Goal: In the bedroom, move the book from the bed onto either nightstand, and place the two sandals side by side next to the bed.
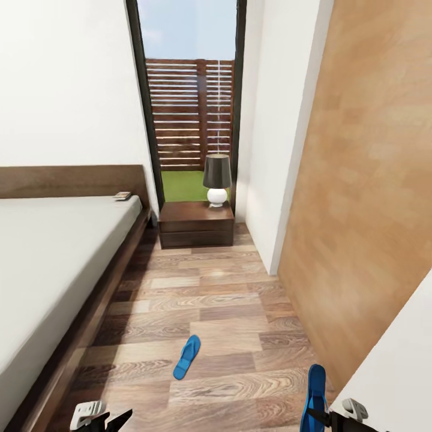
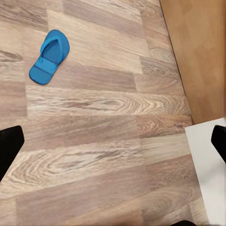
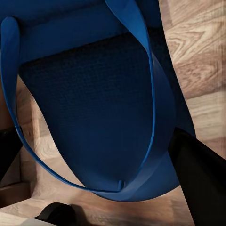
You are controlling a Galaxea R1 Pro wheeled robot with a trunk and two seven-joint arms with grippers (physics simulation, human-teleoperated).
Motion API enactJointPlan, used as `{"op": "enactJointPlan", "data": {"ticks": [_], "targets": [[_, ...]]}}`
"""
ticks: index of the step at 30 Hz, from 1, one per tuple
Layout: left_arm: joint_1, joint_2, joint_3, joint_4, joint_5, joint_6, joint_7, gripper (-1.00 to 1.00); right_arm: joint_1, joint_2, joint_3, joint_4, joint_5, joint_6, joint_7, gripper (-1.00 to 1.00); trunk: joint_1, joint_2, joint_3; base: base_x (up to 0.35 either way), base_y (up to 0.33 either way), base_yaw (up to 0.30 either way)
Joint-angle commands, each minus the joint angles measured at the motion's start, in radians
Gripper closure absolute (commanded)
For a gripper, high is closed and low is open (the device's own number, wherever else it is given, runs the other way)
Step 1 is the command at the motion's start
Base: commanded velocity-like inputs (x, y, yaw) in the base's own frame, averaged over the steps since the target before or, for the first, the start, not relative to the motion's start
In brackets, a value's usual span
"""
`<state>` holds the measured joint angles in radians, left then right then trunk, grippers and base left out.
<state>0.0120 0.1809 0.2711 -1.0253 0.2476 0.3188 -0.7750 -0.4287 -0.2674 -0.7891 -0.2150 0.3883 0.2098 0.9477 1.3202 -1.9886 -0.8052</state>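
Observation:
One bright blue sandal [image 1: 187, 356] lies flat on the wood-plank floor beside the bed [image 1: 54, 264], seen too as the sandal [image 2: 49, 56] in the left wrist view. The other sandal [image 1: 316, 393] hangs at the lower right, and my right gripper [image 1: 321, 418] is shut on it. Up close, the held sandal [image 3: 94, 103] sits between the dark fingers [image 3: 202, 181]. My left gripper [image 1: 111, 418] is low at the left, and in its wrist view the left gripper [image 2: 113, 141] is open over bare floor. The book [image 1: 123, 195] rests on the mattress by the headboard. A nightstand [image 1: 197, 225] stands beyond the bed's corner.
A lamp [image 1: 216, 178] with a dark shade stands on the nightstand, in front of the tall black-framed window [image 1: 191, 90]. A light wooden panel [image 1: 366, 198] and a white wall corner [image 1: 270, 150] close in the right side. The floor strip between bed and panel is narrow.

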Motion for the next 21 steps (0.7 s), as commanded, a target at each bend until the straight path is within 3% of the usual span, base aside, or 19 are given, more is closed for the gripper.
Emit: {"op": "enactJointPlan", "data": {"ticks": [1, 11, 21], "targets": [[0.0, 0.0, 0.0, -0.001, 0.009, 0.009, -0.001, -1.0, -0.001, 0.001, -0.009, -0.001, 0.005, 0.011, 0.005, 1.0, 0.0, 0.0, -0.001, 0.0, 0.105, -0.172], [0.0, 0.0, 0.002, -0.001, 0.01, 0.009, -0.001, -1.0, -0.001, 0.001, -0.009, -0.003, 0.004, 0.011, 0.005, 1.0, 0.0, 0.0, -0.001, 0.0, 0.235, -0.036], [0.0, 0.0, 0.001, -0.001, 0.008, 0.009, 0.0, -1.0, -0.001, 0.001, -0.009, -0.004, 0.005, 0.01, 0.005, 1.0, 0.0, 0.0, -0.001, 0.068, 0.031, 0.0]]}}
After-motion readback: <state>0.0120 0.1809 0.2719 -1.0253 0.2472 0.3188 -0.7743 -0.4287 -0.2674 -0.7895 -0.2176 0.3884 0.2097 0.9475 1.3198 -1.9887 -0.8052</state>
